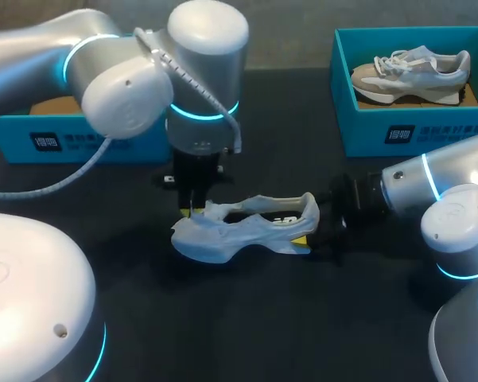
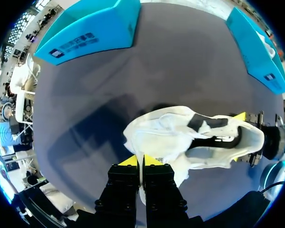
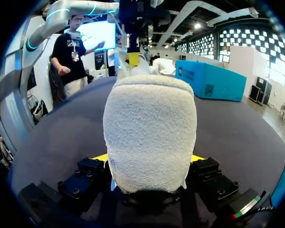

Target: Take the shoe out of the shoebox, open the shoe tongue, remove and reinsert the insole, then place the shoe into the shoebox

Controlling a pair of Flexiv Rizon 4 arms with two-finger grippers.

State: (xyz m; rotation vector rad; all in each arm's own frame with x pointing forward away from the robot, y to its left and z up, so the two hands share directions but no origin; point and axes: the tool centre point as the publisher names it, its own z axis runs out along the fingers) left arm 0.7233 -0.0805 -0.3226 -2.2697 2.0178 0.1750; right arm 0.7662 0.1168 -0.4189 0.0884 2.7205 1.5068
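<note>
Shoe laid on table middle, well apart from left box and right box. Long axis set across table, toe toward left arm. Heel clamped between wide-set fingers of right gripper. Upper fabric pinched by near-closed left gripper. Dark label printed on each box front.

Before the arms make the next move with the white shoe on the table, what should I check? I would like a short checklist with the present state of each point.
1. Right gripper clamps the shoe at the heel, one finger on each side: ok.
2. Left gripper is shut on white fabric at the shoe's front: ok.
3. That fabric is the tongue: cannot tell.
4. Shoe is outside the left shoebox and the right shoebox: ok.
5. Insole is seated inside: cannot tell.
</note>
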